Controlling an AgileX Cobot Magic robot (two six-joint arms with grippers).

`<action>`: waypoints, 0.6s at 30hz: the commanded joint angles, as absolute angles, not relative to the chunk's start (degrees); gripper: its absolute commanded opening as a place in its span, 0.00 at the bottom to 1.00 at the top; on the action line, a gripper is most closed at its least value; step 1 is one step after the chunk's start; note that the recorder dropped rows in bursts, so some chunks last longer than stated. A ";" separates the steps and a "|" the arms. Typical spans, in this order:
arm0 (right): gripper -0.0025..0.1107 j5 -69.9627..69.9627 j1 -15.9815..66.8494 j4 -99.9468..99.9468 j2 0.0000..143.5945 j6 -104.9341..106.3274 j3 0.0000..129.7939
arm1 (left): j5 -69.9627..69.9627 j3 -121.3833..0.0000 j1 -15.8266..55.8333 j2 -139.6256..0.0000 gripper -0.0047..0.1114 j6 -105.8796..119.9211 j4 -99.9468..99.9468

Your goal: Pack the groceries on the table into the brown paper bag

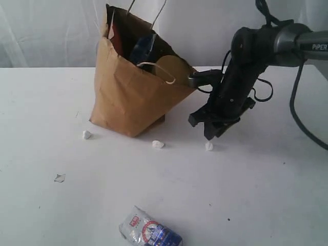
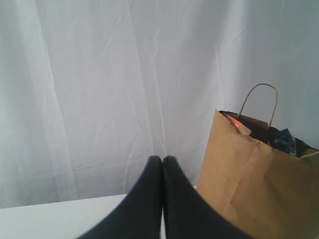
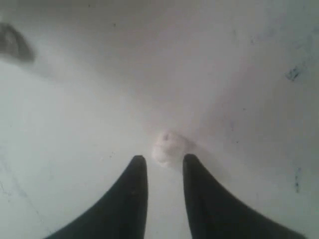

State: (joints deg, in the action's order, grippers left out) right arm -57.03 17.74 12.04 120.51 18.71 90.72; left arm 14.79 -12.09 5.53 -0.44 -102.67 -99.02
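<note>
Exterior view: black right arm (image 1: 241, 77) extends in from the right, bent steeply down. Right jaws slightly apart, tips just above the plain white surface (image 1: 256, 195), w/ a small white crumb (image 1: 209, 146) just beyond them. Tall crumpled brown paper bag (image 1: 133, 97) stands just left of the arm. Small white-blue packet (image 1: 150, 233) lies well apart, at the view's lower edge. Left jaws pressed together, empty.

Looking down on white tabletop (image 3: 75, 109) past slightly parted claw (image 3: 164, 159); small white crumb (image 3: 168, 147) lying just beyond the tips.
</note>
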 commanded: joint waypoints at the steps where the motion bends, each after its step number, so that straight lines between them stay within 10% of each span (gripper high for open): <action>1: 0.24 -55.02 17.69 13.30 121.62 19.11 90.52 | 15.47 -11.73 6.02 0.00 0.04 -102.60 -99.95; 18: 0.24 -68.14 17.59 6.22 108.21 19.26 93.30 | 15.47 -11.73 6.02 0.00 0.04 -102.60 -99.95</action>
State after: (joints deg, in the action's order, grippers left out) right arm -66.62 17.74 9.31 109.75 18.71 93.97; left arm 14.79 -12.09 5.53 -0.44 -102.67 -99.02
